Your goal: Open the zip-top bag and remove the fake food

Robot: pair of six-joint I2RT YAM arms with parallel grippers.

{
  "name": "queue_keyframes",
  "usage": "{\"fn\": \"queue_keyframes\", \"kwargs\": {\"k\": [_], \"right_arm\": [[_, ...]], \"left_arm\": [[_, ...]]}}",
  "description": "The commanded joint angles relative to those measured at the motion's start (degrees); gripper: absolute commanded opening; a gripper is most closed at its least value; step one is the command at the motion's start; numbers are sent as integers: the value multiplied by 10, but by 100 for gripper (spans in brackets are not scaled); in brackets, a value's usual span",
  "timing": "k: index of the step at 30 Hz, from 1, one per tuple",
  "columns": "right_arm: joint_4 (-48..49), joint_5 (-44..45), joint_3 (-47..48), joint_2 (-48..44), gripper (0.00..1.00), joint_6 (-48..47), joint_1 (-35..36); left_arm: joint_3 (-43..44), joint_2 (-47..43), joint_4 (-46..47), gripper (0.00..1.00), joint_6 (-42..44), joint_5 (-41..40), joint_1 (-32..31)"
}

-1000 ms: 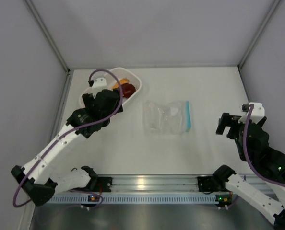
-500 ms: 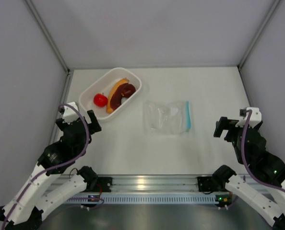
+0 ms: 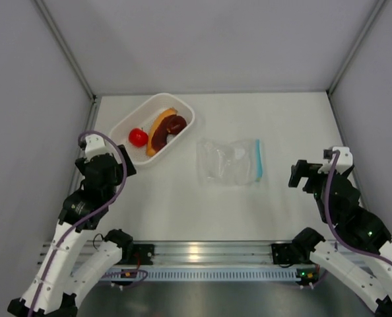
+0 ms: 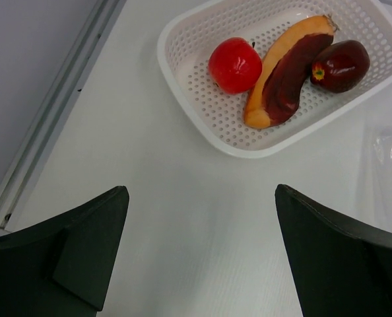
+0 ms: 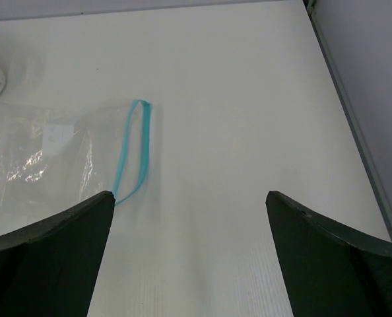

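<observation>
Two-handed parking, by the look of it: judging the emptying already finished and the step in hand as nothing more than getting clear. Holding the left gripper [image 4: 201, 198] above bare table [image 3: 183, 211] at the near left, fingers spread wide and pinching nothing, just short of the white basket [image 4: 249, 146]. Holding the right gripper [image 5: 189, 198] at the near right, likewise spread and empty, well apart from the zip-top bag [image 3: 228, 162].

Doing this well, probably:
- leaving both claws spread, closing on nothing
- drawing each arm toward its own near corner, never across the middle
- staying high enough on the left to miss the basket rim
- staying off the light, crinkly plastic on the right, guessing at a slide from the slightest brush

Counting now:
- one bag, lying flat mid-table, right of the basket and apart from it
- one zip strip [image 5: 131, 150], light blue, running along the bag's right edge, appearing in the right wrist view as a parted loop, so reading as open
- no coloured piece showing through the clear plastic
- three pieces of fake food [image 3: 158, 130], all inside the basket at the far left
- one red tomato [image 4: 234, 65], lying just beside the crescent on its left
- one orange crescent [image 4: 285, 69], with one dark side
- one dark red-brown piece [image 4: 341, 65], touching the crescent's far end, its exact shape being hard to tell
- one basket, two arms, two claws
</observation>
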Motion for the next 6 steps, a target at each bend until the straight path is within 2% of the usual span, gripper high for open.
{"fn": "queue_keyframes", "kwargs": {"k": [1,6], "right_arm": [[39,-5,1,14,99,1,-2],[40,0,0,37,100,7,-3]], "left_arm": [[-8,4,39,98,17,45,9],[-12,3,39,98,14,42,8]]}}
